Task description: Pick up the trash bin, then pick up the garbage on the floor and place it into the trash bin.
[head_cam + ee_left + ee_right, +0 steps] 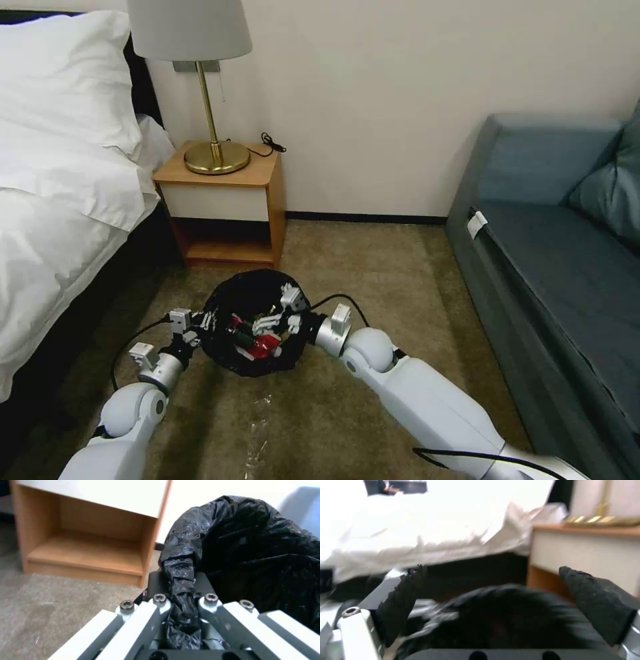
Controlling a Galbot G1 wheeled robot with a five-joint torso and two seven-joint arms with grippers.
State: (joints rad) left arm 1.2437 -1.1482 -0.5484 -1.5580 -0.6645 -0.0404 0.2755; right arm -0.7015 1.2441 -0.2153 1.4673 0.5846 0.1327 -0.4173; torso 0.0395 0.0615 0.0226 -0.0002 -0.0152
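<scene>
The trash bin (pixel 248 299), lined with a crinkled black bag, hangs just above the carpet in front of the nightstand. My left gripper (pixel 199 323) is shut on its left rim; in the left wrist view the fingers (pixel 160 600) pinch the folded bag edge (pixel 181 580). My right gripper (pixel 277 313) hovers open over the bin's mouth, with nothing between its wide-apart pads (pixel 586 590) above the black bag (pixel 500 620). A red-and-white packet (pixel 259 343) lies inside the bin. A clear shiny piece of garbage (pixel 257 430) lies on the carpet in front of the bin.
A wooden nightstand (pixel 223 200) with a brass lamp (pixel 213 157) stands just behind the bin. The bed (pixel 53 220) with white linen runs along the left, a blue-grey sofa (pixel 553 267) along the right. Open carpet (pixel 373 280) lies between them.
</scene>
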